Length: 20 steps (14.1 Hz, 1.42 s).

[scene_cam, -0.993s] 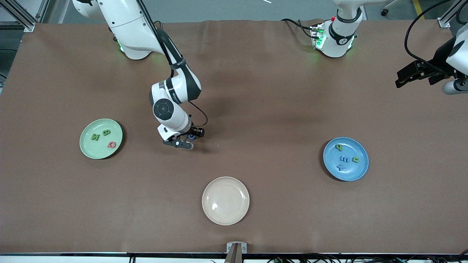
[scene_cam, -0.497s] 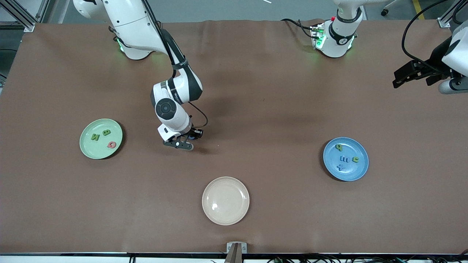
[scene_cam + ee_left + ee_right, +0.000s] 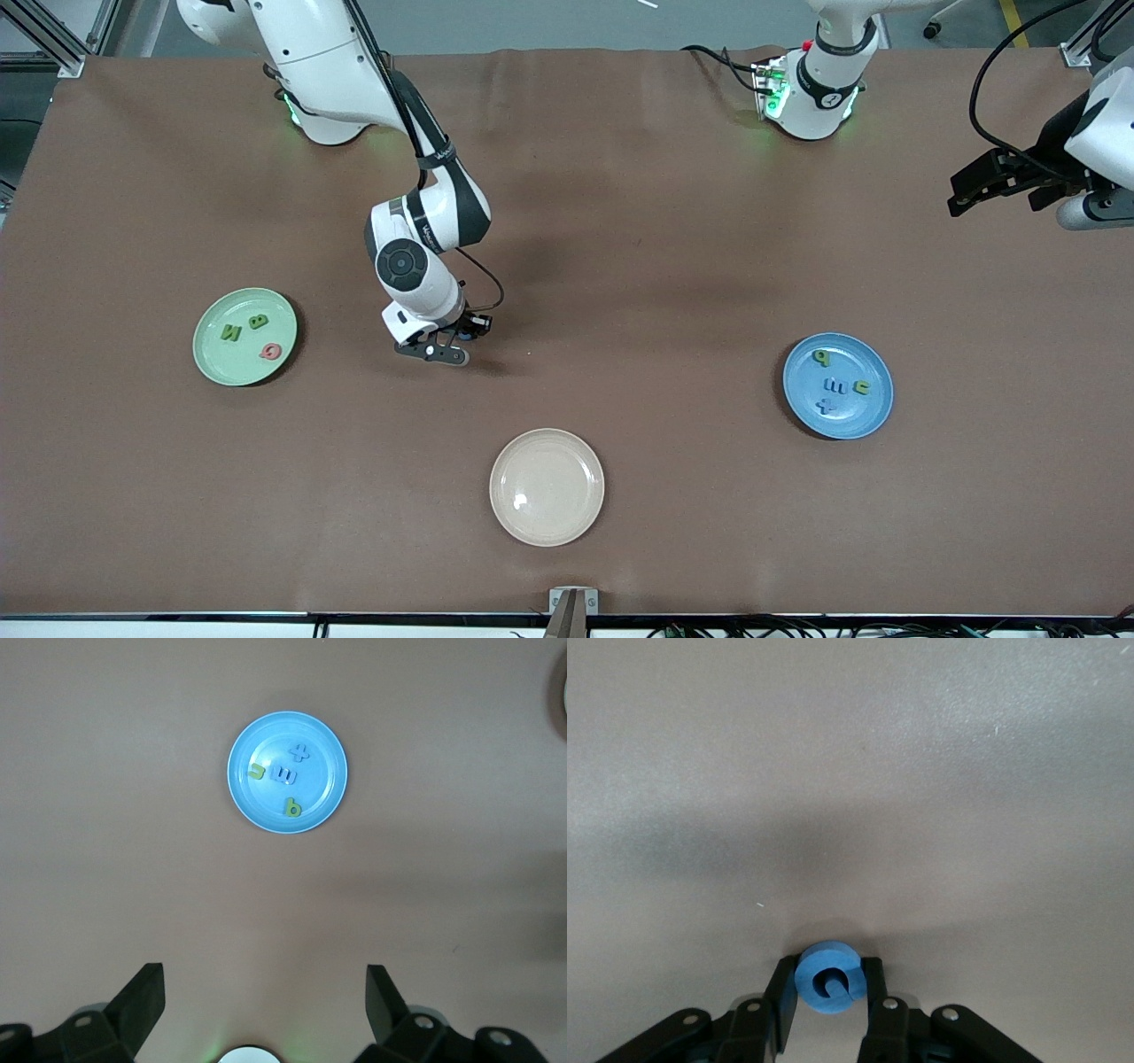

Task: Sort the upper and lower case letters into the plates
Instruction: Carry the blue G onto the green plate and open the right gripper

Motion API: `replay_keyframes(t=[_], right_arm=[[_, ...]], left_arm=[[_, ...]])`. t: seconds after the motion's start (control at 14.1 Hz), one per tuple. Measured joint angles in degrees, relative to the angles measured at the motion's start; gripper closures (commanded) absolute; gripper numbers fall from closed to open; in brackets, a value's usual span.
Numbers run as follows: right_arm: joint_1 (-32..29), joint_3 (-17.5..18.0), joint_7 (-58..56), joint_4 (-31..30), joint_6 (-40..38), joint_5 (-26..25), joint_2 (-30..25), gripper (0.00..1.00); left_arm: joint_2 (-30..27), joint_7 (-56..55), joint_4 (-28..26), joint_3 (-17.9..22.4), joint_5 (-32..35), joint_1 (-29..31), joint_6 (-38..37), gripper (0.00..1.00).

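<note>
The right gripper (image 3: 829, 992), low on the brown table (image 3: 673, 266) between the plates, has just squeezed shut on the blue G (image 3: 827, 978), so it can go to the green plate (image 3: 209, 363), while the left gripper (image 3: 264, 1010) waits wide open, empty.

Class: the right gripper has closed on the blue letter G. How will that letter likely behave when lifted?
Blue letter G looks thick and foam-like, so probably light, slightly squashy. Pinched at its rounded edges by the right gripper, it might twist.
</note>
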Motion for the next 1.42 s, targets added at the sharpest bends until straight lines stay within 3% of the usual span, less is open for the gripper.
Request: replay_keyframes(t=[0.35,0.64,0.92,1.42], right_arm=[[-0.01,-5.54,-4.11,-1.24,-3.93,-0.01,-4.2,0.87],[-0.21,-14.21,-18.61,-9.75,-5.85,-0.04,-13.62,0.87],[-1.67,-22.82,-34.41,-14.09,-5.65,-0.06,-15.27,0.87],[-15.52,-23.92,-57.73,-14.25,0.14,-0.06,-10.73,0.87]], left_arm=[[0.0,0.0,-0.09,-0.42,0.0,-0.02,0.09,0.0],[0.0,0.0,-0.23,-0.6,0.0,-0.02,0.13,0.0],[0.0,0.0,-0.23,-0.64,0.0,-0.01,0.15,0.0],[-0.02,0.0,-0.23,-0.63,0.0,0.09,0.15,0.0]])
